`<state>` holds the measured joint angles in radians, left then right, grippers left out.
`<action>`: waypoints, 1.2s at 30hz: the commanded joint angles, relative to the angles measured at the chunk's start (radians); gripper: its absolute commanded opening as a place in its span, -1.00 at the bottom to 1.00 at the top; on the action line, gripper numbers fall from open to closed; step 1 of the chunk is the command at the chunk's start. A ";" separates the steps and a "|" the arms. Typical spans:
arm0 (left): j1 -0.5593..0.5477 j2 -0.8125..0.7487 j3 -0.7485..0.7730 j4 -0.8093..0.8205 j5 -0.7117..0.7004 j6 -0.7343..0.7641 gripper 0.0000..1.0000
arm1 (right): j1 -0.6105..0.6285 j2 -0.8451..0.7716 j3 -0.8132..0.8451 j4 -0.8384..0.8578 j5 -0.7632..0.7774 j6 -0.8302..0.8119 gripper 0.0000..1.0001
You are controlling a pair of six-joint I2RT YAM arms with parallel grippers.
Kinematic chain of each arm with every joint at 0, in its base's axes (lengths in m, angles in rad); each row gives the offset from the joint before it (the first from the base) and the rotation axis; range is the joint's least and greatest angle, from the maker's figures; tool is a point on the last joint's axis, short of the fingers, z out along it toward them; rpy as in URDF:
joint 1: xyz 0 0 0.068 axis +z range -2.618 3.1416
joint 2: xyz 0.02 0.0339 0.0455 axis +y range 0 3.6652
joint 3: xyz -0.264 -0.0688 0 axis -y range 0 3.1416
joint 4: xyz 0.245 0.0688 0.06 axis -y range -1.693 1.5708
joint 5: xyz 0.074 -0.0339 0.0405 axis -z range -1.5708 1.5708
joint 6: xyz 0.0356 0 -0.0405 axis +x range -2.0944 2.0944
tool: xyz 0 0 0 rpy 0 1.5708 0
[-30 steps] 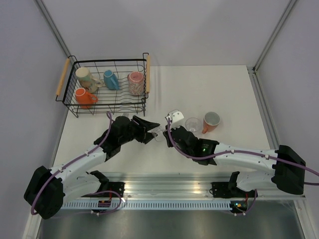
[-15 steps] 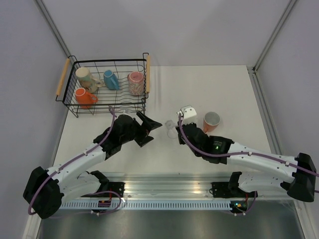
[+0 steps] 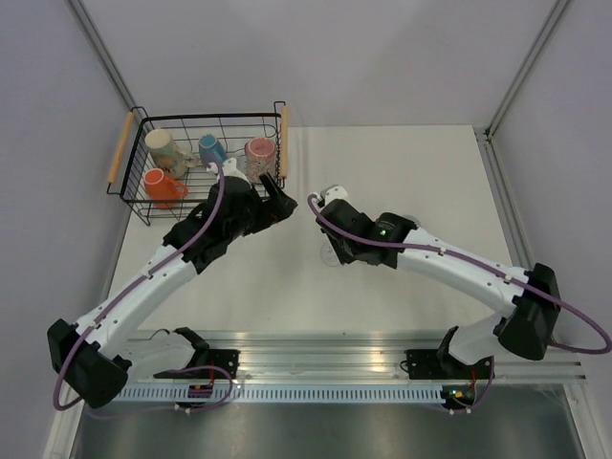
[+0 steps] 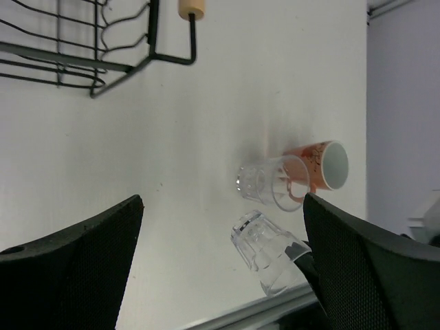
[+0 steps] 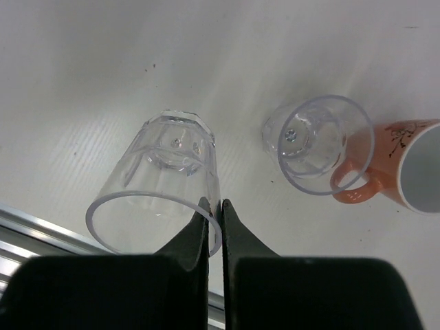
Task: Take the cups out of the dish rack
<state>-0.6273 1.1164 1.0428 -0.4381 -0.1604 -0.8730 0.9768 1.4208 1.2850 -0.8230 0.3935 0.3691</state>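
Observation:
The black wire dish rack [image 3: 134, 196] stands at the back left and holds a cream mug [image 3: 159, 144], a blue mug [image 3: 212, 149], a pink cup [image 3: 258, 153] and an orange mug [image 3: 159, 182]. My left gripper [image 3: 280, 204] hangs open and empty beside the rack's near right corner. My right gripper [image 5: 214, 206] is shut on the rim of a clear tumbler [image 5: 155, 182], which is tilted over the table. Beside it stand a second clear tumbler [image 5: 316, 141] and an orange mug [image 5: 405, 172] with a white inside.
The rack's corner wires [image 4: 103, 65] and a wooden handle end [image 4: 191, 8] show at the top of the left wrist view. In the top view the right arm [image 3: 449, 258] covers the two cups on the table. A metal rail [image 3: 325, 349] runs along the near edge.
The left gripper opened, let go of the clear tumbler and drew back toward the rack. The right gripper kept hold of the tumbler, and its arm swung round.

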 commanded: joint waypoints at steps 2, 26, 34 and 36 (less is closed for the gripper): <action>0.111 0.042 0.089 -0.090 -0.039 0.204 1.00 | -0.064 0.087 0.056 -0.070 -0.142 -0.090 -0.99; 0.317 0.542 0.493 -0.243 -0.070 0.471 1.00 | -0.234 0.518 0.338 -0.179 -0.199 -0.231 -0.99; 0.340 0.618 0.536 -0.246 -0.082 0.494 1.00 | -0.262 0.552 0.356 -0.177 -0.205 -0.237 -0.77; 0.345 0.640 0.549 -0.246 -0.082 0.493 1.00 | -0.265 0.552 0.356 -0.168 -0.206 -0.237 -0.68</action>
<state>-0.2920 1.7245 1.5383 -0.6842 -0.2108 -0.4217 0.7200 1.9652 1.6005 -0.9813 0.1875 0.1448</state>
